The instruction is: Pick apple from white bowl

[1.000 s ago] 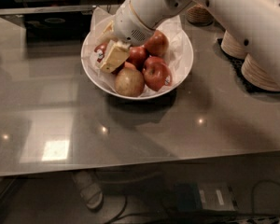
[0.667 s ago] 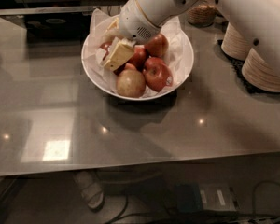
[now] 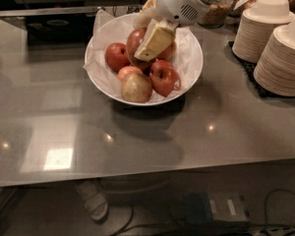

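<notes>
The white bowl (image 3: 191, 63), lined with crinkled paper, sits at the back middle of the grey table. My gripper (image 3: 145, 39) reaches into it from the upper right. Its cream fingers (image 3: 155, 38) are closed around the large dull red apple (image 3: 135, 42), which sits higher than the other fruit. A smaller dark red apple (image 3: 117, 57) lies to its left. A pale yellow-green apple (image 3: 136, 87) and another red apple (image 3: 164, 77) lie at the bowl's front.
Two tall stacks of cream paper bowls (image 3: 280, 48) stand on a dark mat at the right. A clear jar of grain-like food sits behind the white bowl. The table's front edge (image 3: 147, 173) runs across the lower part of the view.
My gripper has moved right and upward from the left side of the bowl, with the large apple between its fingers. The dark red apple on the left is now uncovered.
</notes>
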Robot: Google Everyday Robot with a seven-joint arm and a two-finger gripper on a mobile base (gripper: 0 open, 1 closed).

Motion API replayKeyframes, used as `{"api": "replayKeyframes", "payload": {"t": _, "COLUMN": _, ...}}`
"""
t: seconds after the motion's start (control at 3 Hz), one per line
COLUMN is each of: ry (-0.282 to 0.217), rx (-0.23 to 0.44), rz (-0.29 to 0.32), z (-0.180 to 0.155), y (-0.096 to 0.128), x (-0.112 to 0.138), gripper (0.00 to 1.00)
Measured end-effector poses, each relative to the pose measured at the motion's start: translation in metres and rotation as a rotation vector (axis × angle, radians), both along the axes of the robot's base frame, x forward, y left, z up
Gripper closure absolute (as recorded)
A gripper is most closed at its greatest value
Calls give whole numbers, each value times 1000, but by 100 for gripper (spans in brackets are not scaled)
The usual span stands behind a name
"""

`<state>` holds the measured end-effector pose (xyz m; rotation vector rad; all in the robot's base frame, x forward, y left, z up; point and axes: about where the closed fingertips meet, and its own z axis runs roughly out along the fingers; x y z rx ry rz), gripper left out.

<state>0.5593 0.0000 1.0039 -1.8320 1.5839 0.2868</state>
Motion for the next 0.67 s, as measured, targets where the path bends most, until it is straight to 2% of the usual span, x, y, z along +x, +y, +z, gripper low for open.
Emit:
{"api": "replayKeyframes", "payload": {"t": 0.33, "ry": -54, "rx": 5, "rz": -64, "z": 14, "y": -33, "x": -6, "gripper": 100}}
{"api": "replayKeyframes", "payload": {"t": 0.67, "ry": -54, "rx": 5, "rz": -64, "z": 14, "y": -33, "x": -6, "gripper": 100}}
